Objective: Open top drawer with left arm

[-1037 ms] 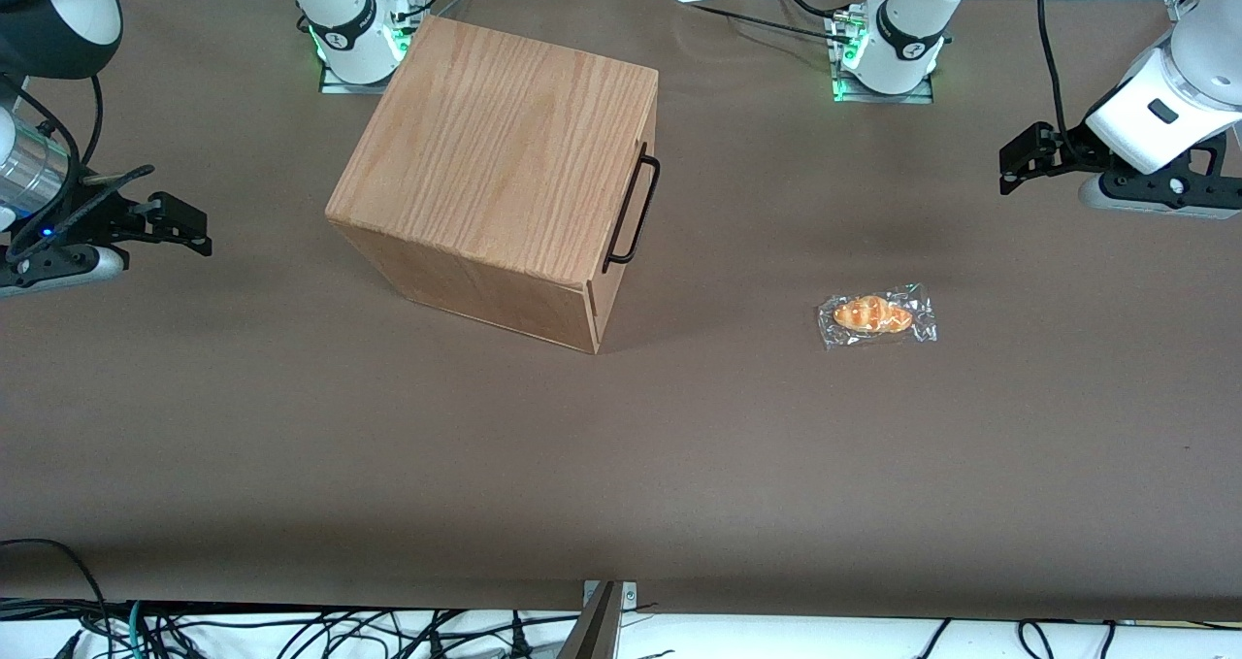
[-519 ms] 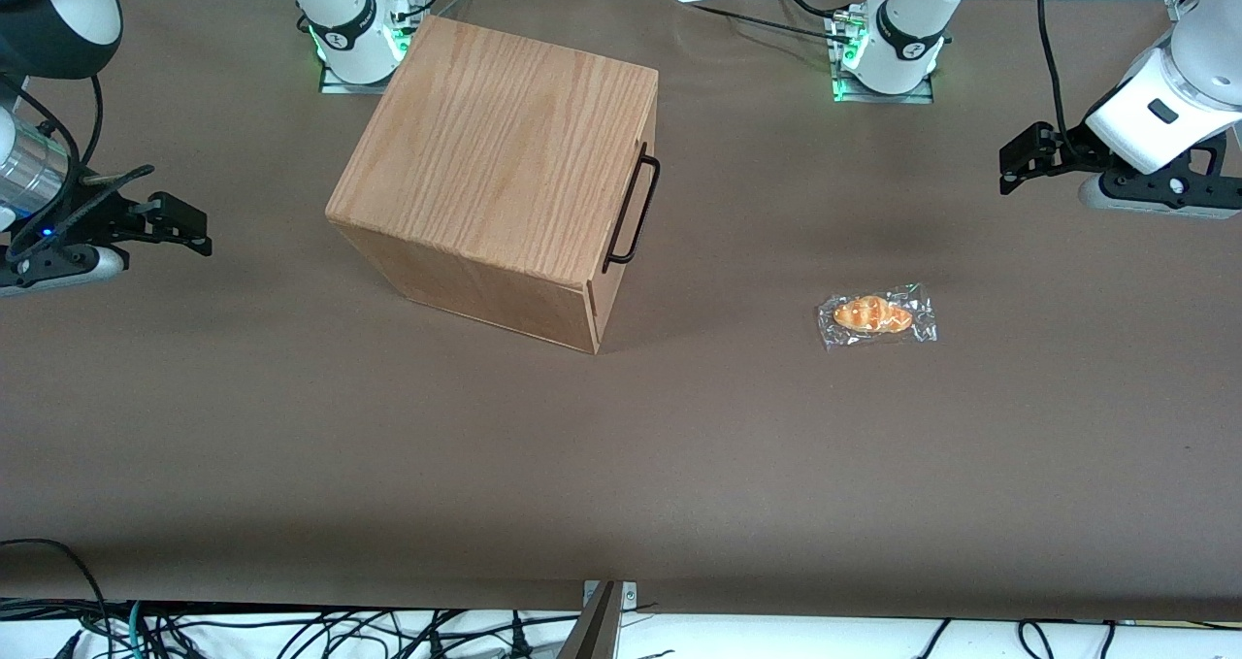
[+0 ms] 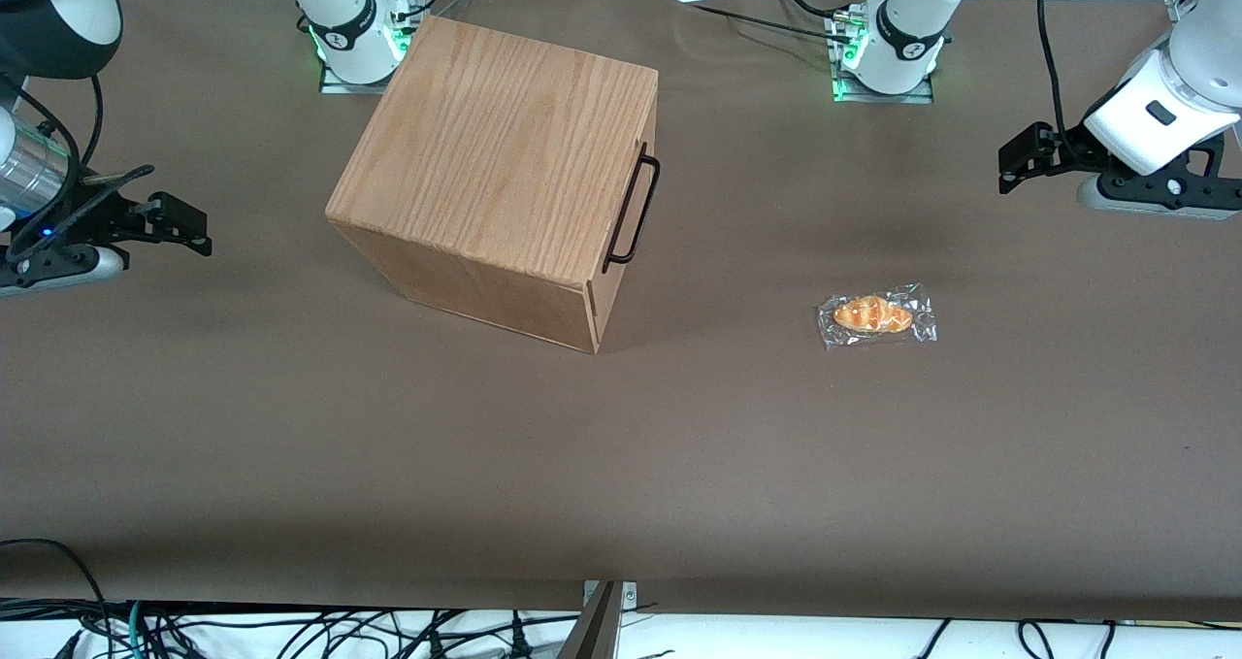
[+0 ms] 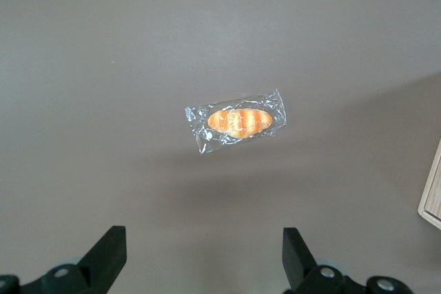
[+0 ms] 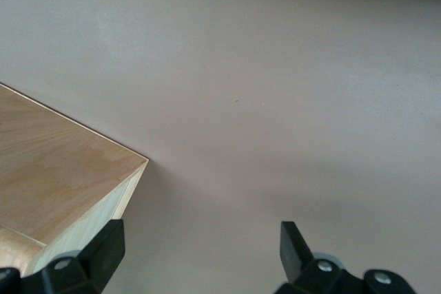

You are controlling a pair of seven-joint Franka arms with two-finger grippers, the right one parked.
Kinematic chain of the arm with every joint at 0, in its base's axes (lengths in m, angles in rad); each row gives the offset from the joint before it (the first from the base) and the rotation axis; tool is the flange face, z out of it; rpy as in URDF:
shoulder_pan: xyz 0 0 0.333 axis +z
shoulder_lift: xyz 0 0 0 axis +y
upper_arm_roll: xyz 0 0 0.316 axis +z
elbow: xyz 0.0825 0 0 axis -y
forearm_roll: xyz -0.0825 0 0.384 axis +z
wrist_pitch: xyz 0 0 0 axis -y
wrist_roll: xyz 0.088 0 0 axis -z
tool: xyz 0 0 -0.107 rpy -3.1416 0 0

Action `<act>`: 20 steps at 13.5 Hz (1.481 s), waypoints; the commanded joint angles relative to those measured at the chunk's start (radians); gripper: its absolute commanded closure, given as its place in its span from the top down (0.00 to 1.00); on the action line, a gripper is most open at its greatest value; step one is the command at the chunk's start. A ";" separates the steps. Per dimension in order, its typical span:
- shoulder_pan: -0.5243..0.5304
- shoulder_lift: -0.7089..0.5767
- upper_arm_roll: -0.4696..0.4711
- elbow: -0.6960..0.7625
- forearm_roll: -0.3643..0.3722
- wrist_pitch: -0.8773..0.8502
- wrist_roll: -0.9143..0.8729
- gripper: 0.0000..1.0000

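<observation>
The oak-grain box [image 3: 505, 145] stands on the brown table toward the parked arm's end. Its top drawer sits flush and shut, and the black wire handle [image 3: 633, 208] on its front faces the working arm's end. My left arm's gripper [image 3: 1014, 159] hovers above the table near the working arm's end, far from the handle, open with nothing between its fingers. In the left wrist view the gripper [image 4: 203, 239] looks down on a wrapped bread roll on the table, and only a corner of the box [image 4: 433, 194] shows. The parked arm's wrist view also catches a box corner [image 5: 62, 170].
A small bread roll in a clear wrapper [image 3: 876, 315] lies on the table between the box and my left gripper, nearer the front camera than both; the same wrapped roll [image 4: 238, 121] shows in the left wrist view. Two arm bases [image 3: 888, 48] stand at the table's back edge.
The left arm's wrist has shifted only very slightly. The box, drawer and bread roll have not moved.
</observation>
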 commanded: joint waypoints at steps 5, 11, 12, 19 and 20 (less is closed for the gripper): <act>-0.005 0.013 0.002 0.031 0.011 -0.029 0.005 1.00; -0.015 0.042 -0.001 0.028 0.008 -0.093 0.023 1.00; -0.019 0.050 -0.001 0.029 -0.029 -0.119 0.029 1.00; -0.117 0.198 -0.001 0.063 -0.378 -0.045 0.026 1.00; -0.146 0.226 -0.001 0.068 -0.396 -0.006 0.017 1.00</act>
